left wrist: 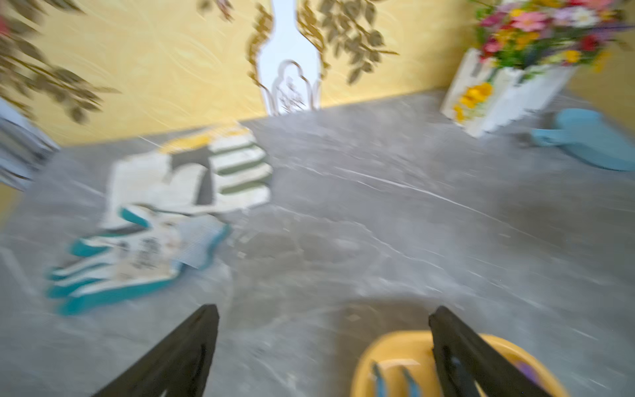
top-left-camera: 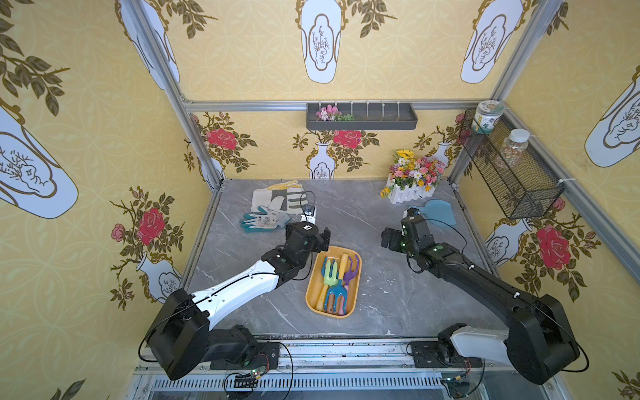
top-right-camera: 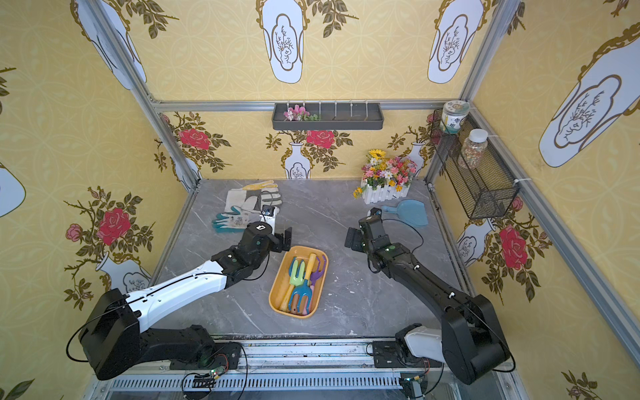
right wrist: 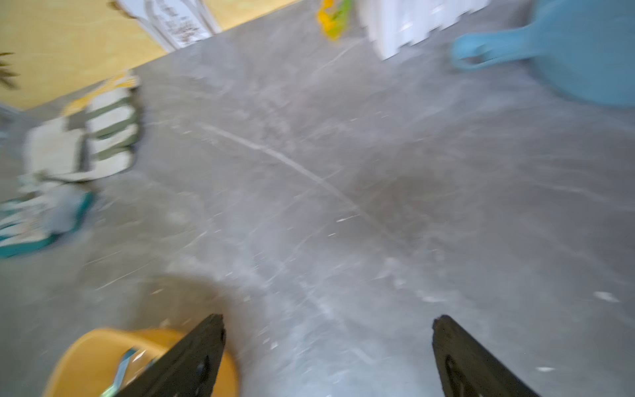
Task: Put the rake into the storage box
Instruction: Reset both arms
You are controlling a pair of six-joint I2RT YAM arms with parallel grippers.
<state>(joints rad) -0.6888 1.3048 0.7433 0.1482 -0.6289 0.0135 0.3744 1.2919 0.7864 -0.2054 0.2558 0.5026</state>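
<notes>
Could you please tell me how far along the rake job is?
Done: the pronged hand tools all lie inside the storage box; none lies on the table. In hand: nothing, left end effector and right end effector are open and empty. Left: apparently nothing.

Bright even light, soft shadows; both top views sharp, edges bowed; both wrist views smeared by motion blur.
</notes>
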